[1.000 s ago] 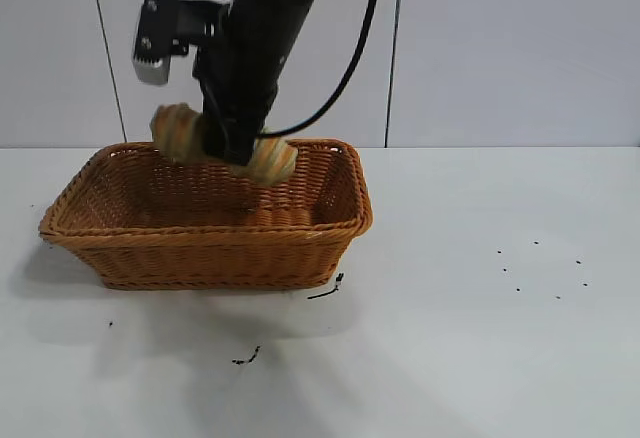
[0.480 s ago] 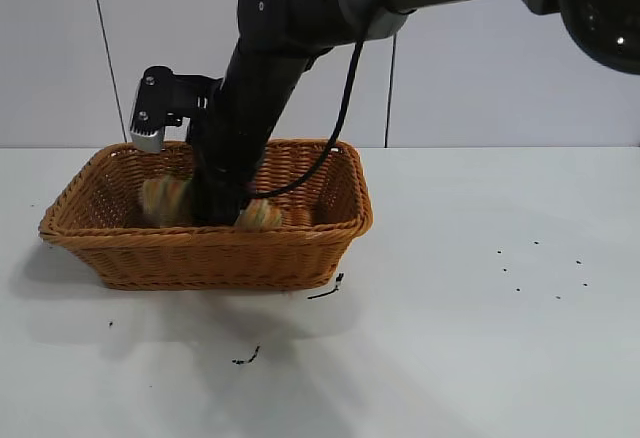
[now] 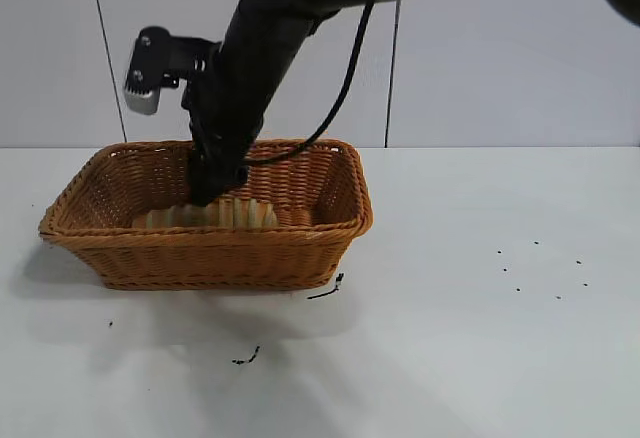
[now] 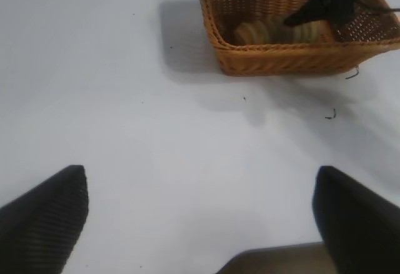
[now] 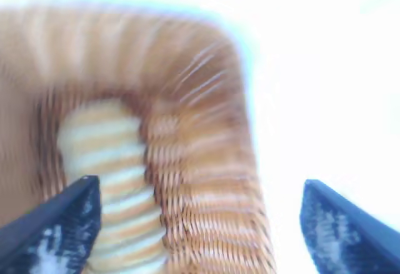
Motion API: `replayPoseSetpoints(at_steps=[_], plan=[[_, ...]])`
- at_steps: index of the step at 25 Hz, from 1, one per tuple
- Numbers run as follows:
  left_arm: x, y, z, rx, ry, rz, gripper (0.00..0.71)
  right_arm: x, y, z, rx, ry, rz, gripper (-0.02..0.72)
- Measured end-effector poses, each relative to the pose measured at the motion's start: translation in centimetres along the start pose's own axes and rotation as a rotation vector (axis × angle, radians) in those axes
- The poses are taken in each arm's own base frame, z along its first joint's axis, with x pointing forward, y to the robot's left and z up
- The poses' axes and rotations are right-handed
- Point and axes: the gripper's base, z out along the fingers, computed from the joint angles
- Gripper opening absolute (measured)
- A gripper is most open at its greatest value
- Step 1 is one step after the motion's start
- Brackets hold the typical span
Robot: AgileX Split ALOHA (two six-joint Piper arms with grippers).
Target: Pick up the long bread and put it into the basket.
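Long bread lies on the floor of the basket, lengthwise along the basket's long axis, toward the near wall in the exterior view; only its upper ridged surface shows over the braided rim; nothing grips it. Basket sits on the white desk, at the left half of the exterior view.

Right end effector hangs inside the basket's mouth, just above the bread, pointing steeply down & toward the basket's left end; the arm slants in from upper right w/ a black cable looping off it; wrist camera block sticks out to the arm's left, above the rim. Fingers are spread wide: right wrist view shows the two dark fingertips far apart w/ the bread & wicker wall between them, neither tip on the loaf; so it's open, holding nothing. That view is smeared by motion.

Left end effector is well apart from the basket, over bare desk; its two dark fingers stand wide w/ nothing between; open, empty. From the left wrist view the basket is far off, bread visible inside it, right arm's dark tip above it.

A few small dark specks & a short dark strand lie on the desk near the basket's front corner.
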Motion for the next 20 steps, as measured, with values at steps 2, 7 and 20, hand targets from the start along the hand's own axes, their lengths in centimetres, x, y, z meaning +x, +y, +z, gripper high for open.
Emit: replayPoseSetpoints(at_steps=[2, 7, 20], plan=[[0.0, 0.0, 0.0, 0.0, 0.0, 0.0, 0.698, -0.3, -0.5, -1.2, 0.021, -0.009, 0.077, 0.679], [0.0, 0.0, 0.0, 0.0, 0.0, 0.0, 0.698, -0.1, -1.7, -3.1, 0.051, -0.009, 0.416, 0.69], [0.0, 0.0, 0.0, 0.0, 0.0, 0.0, 0.698, 10.2, -10.5, -6.7, 0.24, 0.134, 0.909, 0.694]])
